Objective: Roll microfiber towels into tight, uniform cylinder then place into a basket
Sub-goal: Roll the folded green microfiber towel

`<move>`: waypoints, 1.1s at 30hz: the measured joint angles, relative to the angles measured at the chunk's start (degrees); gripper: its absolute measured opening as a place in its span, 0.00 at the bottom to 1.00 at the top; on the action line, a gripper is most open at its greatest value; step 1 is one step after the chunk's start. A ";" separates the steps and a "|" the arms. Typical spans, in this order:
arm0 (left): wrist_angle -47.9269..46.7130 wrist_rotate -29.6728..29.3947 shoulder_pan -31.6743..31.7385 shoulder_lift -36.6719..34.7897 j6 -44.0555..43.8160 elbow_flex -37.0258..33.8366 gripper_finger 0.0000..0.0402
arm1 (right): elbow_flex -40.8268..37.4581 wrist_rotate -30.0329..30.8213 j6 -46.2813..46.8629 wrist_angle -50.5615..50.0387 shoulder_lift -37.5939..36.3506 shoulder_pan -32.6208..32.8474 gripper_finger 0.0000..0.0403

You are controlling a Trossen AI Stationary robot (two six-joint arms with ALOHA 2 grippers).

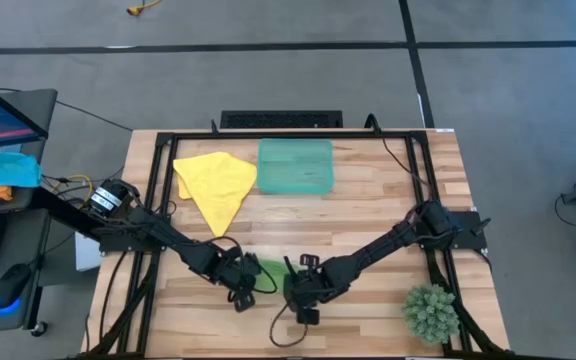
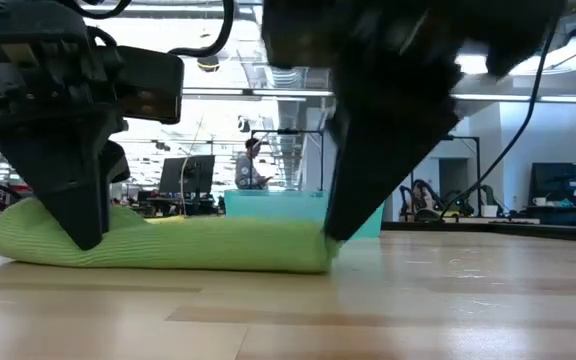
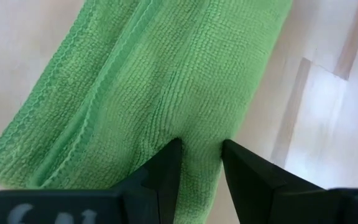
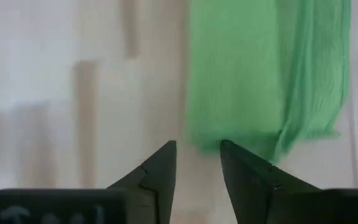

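At lower centre of the high view, the green towel (image 1: 268, 271) roll lay lengthwise between the left hand (image 1: 240, 287), pinching one end, and the right hand (image 1: 303, 292), spread at the other.

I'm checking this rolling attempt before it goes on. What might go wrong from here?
1. The left hand pinches only a small fold of the green towel; it may slip free and the roll loosen.
2. The right hand sits at the roll's end with only the towel's edge between its tips, so that end could uncurl.
3. The basket is far across the table; a carry could sag.
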 joint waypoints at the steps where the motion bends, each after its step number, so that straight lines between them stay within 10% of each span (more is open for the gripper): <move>1: 0.00 0.04 -0.04 0.00 0.00 0.00 0.29 | 0.02 -0.02 -0.48 -0.52 -0.59 0.25 0.35; 19: 0.33 0.00 -0.04 0.00 -1.05 0.00 0.29 | -3.37 9.65 -26.07 11.95 -3.89 4.42 0.34; 33: 0.33 -0.05 -0.04 0.00 -0.35 0.00 0.29 | -6.87 9.40 -28.65 14.36 -4.04 2.31 0.61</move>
